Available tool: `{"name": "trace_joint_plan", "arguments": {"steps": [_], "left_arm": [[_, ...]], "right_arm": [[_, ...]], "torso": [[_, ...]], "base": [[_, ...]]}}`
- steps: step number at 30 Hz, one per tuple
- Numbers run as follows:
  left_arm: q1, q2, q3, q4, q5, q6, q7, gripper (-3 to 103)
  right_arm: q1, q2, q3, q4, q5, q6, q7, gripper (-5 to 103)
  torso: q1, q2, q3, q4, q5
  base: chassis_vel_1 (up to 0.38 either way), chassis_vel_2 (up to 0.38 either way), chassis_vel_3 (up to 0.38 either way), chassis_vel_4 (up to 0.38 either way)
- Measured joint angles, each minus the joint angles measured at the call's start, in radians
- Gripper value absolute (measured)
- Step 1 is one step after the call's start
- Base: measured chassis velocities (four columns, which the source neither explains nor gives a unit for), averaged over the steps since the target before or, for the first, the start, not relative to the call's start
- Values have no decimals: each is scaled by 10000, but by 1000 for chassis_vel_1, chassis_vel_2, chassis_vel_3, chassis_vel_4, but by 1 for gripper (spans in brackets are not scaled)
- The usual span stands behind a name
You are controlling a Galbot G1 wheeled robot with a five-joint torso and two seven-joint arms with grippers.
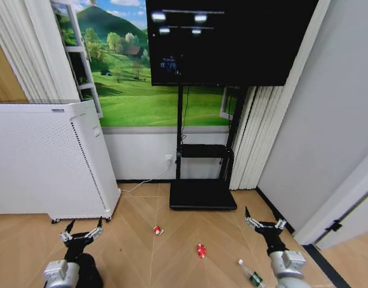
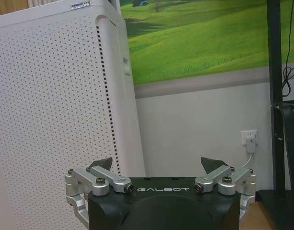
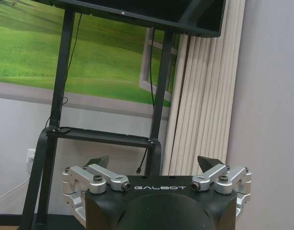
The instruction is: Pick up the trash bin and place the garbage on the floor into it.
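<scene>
Three pieces of garbage lie on the herringbone floor (image 1: 171,264): a red-and-white scrap (image 1: 157,230), a small red item (image 1: 201,250) and a clear bottle with a green label (image 1: 251,273). A dark rounded shape (image 1: 91,277) at the lower left, partly covered by my left arm, looks like the trash bin. My left gripper (image 1: 81,233) (image 2: 158,165) hangs open above it, facing the white appliance. My right gripper (image 1: 265,222) (image 3: 156,162) is open too, just beyond the bottle and holding nothing.
A large white perforated appliance (image 1: 45,156) (image 2: 55,110) stands on the left against the wall. The black TV stand (image 1: 202,195) (image 3: 55,134) with its flat base sits straight ahead. White curtains (image 1: 250,138) and a grey wall close the right side.
</scene>
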Motion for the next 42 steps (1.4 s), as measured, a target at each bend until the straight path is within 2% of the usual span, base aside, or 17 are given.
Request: {"name": "trace_joint_plan", "arguments": {"steps": [8,28,42], "left_arm": [[-32,-4,24,44,35,-18,5,100],[12,-28,-9,-31,37,-256,-1,100],[22,-6,11,-30,-48,-380,8,100]], "right_arm": [[32,10,29,-224,-31,697,66,100],[-56,57,60,-276,-40,680,200,100],[-81,72,46,-273,-8,632,263,100]], "torso": [[10,-5,5,0,0],[-6,-21,-11,0,0],[-270,-691,-423,-1,0]], "base": [[-126,134,150,-142],[-8,5,2,-5],[0,0,0,0]]}}
